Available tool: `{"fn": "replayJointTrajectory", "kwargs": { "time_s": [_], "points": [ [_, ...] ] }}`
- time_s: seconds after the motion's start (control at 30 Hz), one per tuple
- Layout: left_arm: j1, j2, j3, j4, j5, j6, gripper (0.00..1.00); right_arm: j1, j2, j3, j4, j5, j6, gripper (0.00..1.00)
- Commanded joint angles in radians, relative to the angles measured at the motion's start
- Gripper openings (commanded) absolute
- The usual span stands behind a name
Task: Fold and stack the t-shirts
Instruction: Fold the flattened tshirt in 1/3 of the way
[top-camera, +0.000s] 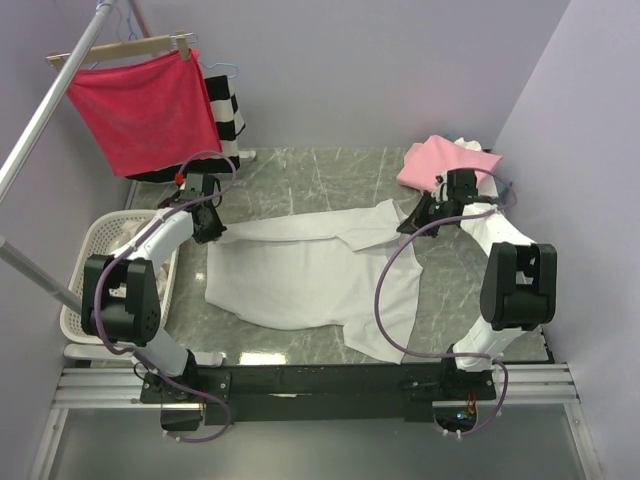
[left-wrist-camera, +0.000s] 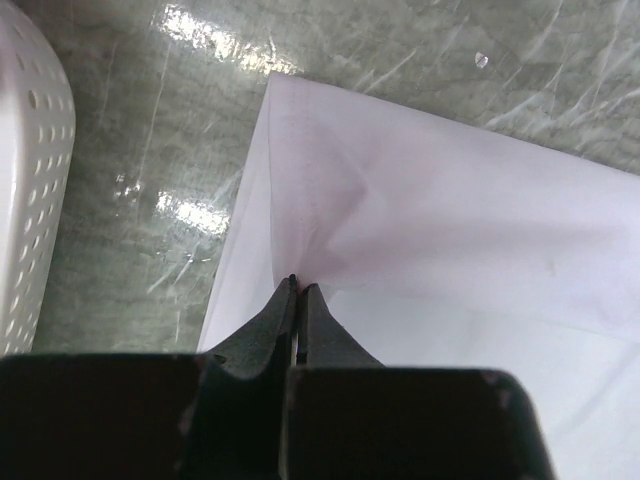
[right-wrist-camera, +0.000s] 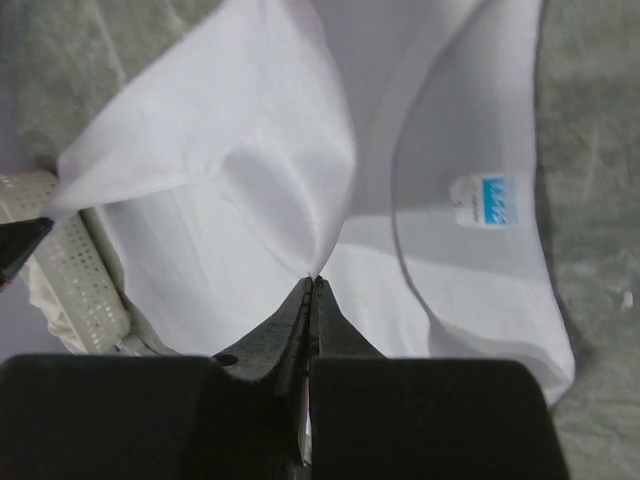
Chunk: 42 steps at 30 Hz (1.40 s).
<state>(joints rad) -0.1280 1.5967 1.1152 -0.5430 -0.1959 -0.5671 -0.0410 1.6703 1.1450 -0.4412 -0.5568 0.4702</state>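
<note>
Marble tabletop (top-camera: 330, 170): white t-shirt (top-camera: 300, 280) stretched left-right, collar probably rightward; left claw (left-wrist-camera: 298, 287), right claw (right-wrist-camera: 312, 283) clamped on it.

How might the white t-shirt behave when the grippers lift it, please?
Probably floppy: the white t-shirt tents and creases where the left gripper and right gripper pinch it. Likely light, as thin pinches hold it. Its middle would probably sag.

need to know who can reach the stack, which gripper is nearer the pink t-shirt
Right. The right gripper is shut on the white t-shirt close beside the pink t-shirt; the left gripper pinches its other end across the table, beside the basket.
</note>
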Motion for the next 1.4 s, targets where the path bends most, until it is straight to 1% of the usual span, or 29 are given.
{"fn": "replayJointTrajectory", "kwargs": {
  "time_s": [0.0,0.07,0.13,0.23,0.27,0.3,0.47,0.5,0.63,0.8,0.9,0.93,0.97,1.0,1.03,1.07,1.1,1.13,1.2,1.27,1.3,1.33,1.37],
  "points": [
    [-0.002,-0.043,-0.009,-0.008,-0.029,-0.011,0.01,0.016,-0.064,-0.051,-0.046,0.049,-0.025,0.00],
    [-0.002,-0.035,-0.003,-0.012,-0.039,-0.004,0.01,0.036,-0.066,-0.083,-0.060,0.057,-0.039,0.00],
    [-0.002,-0.037,-0.005,-0.006,-0.056,-0.005,0.01,0.036,-0.079,-0.109,-0.053,0.103,-0.028,0.00],
    [-0.002,-0.029,0.008,-0.011,-0.060,-0.004,0.01,0.036,-0.109,-0.140,-0.018,0.042,-0.005,0.00],
    [-0.002,-0.023,0.008,-0.006,-0.057,-0.002,0.01,0.036,-0.141,-0.146,0.016,0.017,0.005,0.00],
    [-0.002,-0.020,0.012,-0.006,-0.057,-0.004,0.01,0.036,-0.158,-0.145,0.028,0.008,0.037,0.00],
    [-0.002,0.002,0.026,-0.002,-0.051,-0.001,0.01,0.036,-0.221,-0.102,0.013,0.015,0.073,0.00],
    [-0.002,0.003,0.025,0.000,-0.051,-0.001,0.01,0.061,-0.224,-0.102,0.006,0.014,0.077,0.00],
    [-0.002,0.016,0.029,-0.002,-0.056,0.001,0.01,0.091,-0.250,-0.143,-0.010,0.031,0.091,0.00],
    [-0.002,0.046,0.041,-0.005,-0.072,-0.002,0.01,0.157,-0.273,-0.232,0.010,0.063,0.126,0.00],
    [-0.002,0.062,0.055,-0.006,-0.083,-0.001,0.01,0.199,-0.276,-0.260,-0.004,0.121,0.130,0.00],
    [-0.002,0.068,0.058,-0.008,-0.085,0.003,0.11,0.204,-0.274,-0.257,-0.011,0.141,0.124,0.08],
    [-0.002,0.068,0.067,-0.011,-0.088,0.004,0.24,0.213,-0.271,-0.249,-0.048,0.185,0.107,0.27],
    [-0.002,0.068,0.070,-0.017,-0.095,0.007,0.36,0.216,-0.273,-0.239,-0.071,0.281,0.099,0.45],
    [-0.002,0.059,0.074,-0.021,-0.102,0.007,0.51,0.216,-0.279,-0.208,-0.106,0.344,0.091,0.61],
    [-0.002,0.052,0.080,-0.025,-0.106,0.004,0.57,0.214,-0.290,-0.191,-0.114,0.397,0.082,0.67],
    [-0.002,0.043,0.081,-0.028,-0.120,0.003,0.62,0.217,-0.297,-0.177,-0.114,0.491,0.081,0.72],
    [-0.002,0.020,0.084,-0.025,-0.122,0.004,0.64,0.216,-0.313,-0.145,-0.108,0.520,0.074,0.75],
    [-0.002,-0.006,0.093,-0.023,-0.125,0.006,0.66,0.216,-0.319,-0.117,-0.085,0.555,0.054,0.76],
    [-0.002,-0.043,0.098,-0.006,-0.117,0.003,0.69,0.210,-0.288,-0.078,-0.027,0.525,0.039,0.77],
    [-0.002,-0.055,0.095,0.011,-0.099,0.006,0.72,0.210,-0.268,-0.061,-0.008,0.503,0.036,0.76],
    [-0.002,-0.072,0.089,0.053,-0.041,0.009,0.73,0.208,-0.211,-0.027,0.021,0.441,0.038,0.75],
    [-0.002,-0.073,0.080,0.072,-0.011,0.009,0.74,0.208,-0.180,-0.010,0.038,0.411,0.038,0.75]
  ]
}}
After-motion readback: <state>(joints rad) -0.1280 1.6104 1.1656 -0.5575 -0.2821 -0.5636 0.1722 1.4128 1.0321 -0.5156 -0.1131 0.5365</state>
